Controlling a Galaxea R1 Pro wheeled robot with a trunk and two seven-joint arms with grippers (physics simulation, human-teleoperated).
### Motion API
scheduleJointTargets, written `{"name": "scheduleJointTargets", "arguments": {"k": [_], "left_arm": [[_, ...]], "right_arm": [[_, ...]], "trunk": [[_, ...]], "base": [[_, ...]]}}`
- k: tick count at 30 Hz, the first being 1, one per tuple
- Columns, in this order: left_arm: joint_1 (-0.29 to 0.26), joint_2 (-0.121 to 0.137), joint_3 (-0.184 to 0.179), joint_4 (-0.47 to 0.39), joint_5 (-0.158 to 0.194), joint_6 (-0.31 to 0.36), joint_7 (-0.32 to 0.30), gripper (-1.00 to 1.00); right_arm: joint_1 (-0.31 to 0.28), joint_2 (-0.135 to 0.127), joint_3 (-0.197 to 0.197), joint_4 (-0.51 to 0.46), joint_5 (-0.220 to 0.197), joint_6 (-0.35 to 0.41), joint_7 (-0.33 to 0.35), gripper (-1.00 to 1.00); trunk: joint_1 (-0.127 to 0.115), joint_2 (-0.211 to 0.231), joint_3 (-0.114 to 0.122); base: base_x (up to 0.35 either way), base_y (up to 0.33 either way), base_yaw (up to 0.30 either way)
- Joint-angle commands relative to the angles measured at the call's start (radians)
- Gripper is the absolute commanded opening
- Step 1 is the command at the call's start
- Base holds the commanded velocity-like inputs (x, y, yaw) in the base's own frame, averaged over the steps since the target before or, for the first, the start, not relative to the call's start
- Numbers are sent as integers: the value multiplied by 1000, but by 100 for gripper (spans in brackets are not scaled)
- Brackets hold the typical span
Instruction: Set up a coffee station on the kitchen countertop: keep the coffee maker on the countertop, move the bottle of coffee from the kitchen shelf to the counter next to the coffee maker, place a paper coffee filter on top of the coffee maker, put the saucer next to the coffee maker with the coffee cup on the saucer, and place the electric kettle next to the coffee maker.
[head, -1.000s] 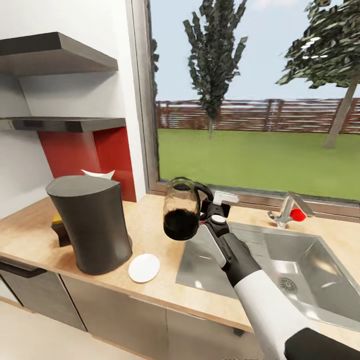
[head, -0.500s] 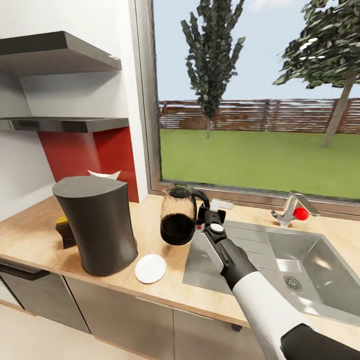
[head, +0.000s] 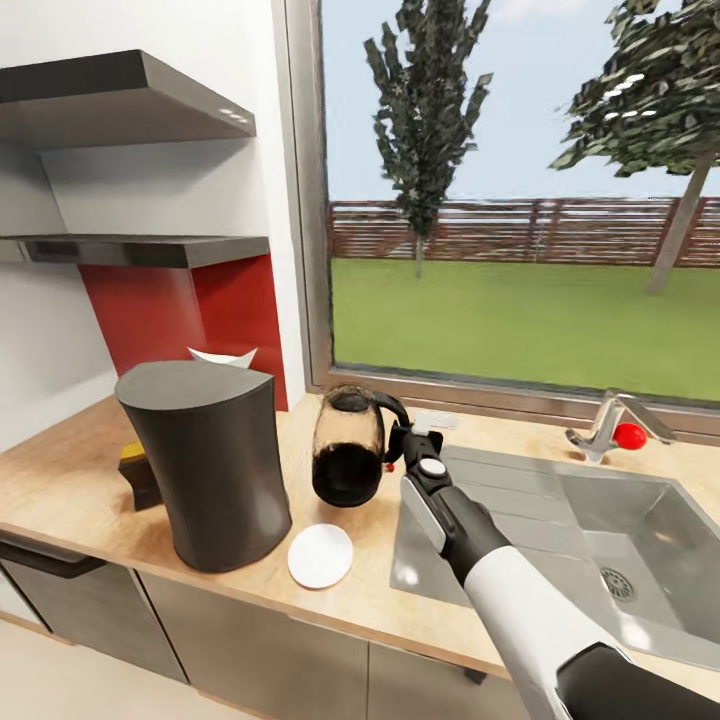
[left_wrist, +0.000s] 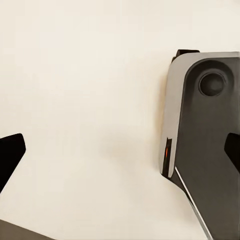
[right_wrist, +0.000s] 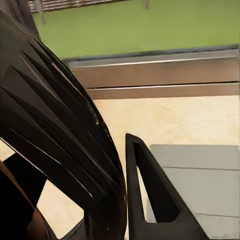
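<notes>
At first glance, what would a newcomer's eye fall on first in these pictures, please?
Probably the glass electric kettle, dark liquid in its lower half, held by its handle in the right gripper above the countertop beside the sink. Next, the tall dark coffee maker at the left, with a white saucer lying by its base. Behind them, the big window onto lawn and trees draws the eye.

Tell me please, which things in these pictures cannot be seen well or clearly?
- Yellow-and-black object, head view: half hidden behind the dark grey coffee maker; what it is cannot be told.
- White paper filter, head view: only its tips rise behind the coffee maker.
- Right gripper, head view: fingertips hidden behind the glass electric kettle's handle.
- Right wrist view: the kettle's dark handle is cut off by the edge.
</notes>
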Motion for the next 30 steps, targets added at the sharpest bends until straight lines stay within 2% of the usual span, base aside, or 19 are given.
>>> {"name": "scheduleJointTargets", "arguments": {"k": [1,6,21,30], "left_arm": [[-1,0,6,2,0,-4,-5,100],[-1,-1,6,2,0,-4,-5,100],[-1,-1,6,2,0,-4,-5,100],[-1,-2,6,2,0,-4,-5,100]], "right_arm": [[-2,0,4,14,4,-17,-5,-100],[-2,0,4,44,4,-60,-5,-100],[-2,1,5,79,3,-64,-4,-100],[-2,4,6,90,3,-70,15,-100]], "trunk": [[1,-3,-2],[1,-3,-2],[1,-3,-2],[1,-3,-2]], "base": [[15,11,0],[3,2,0],[37,120,0],[16,41,0]]}}
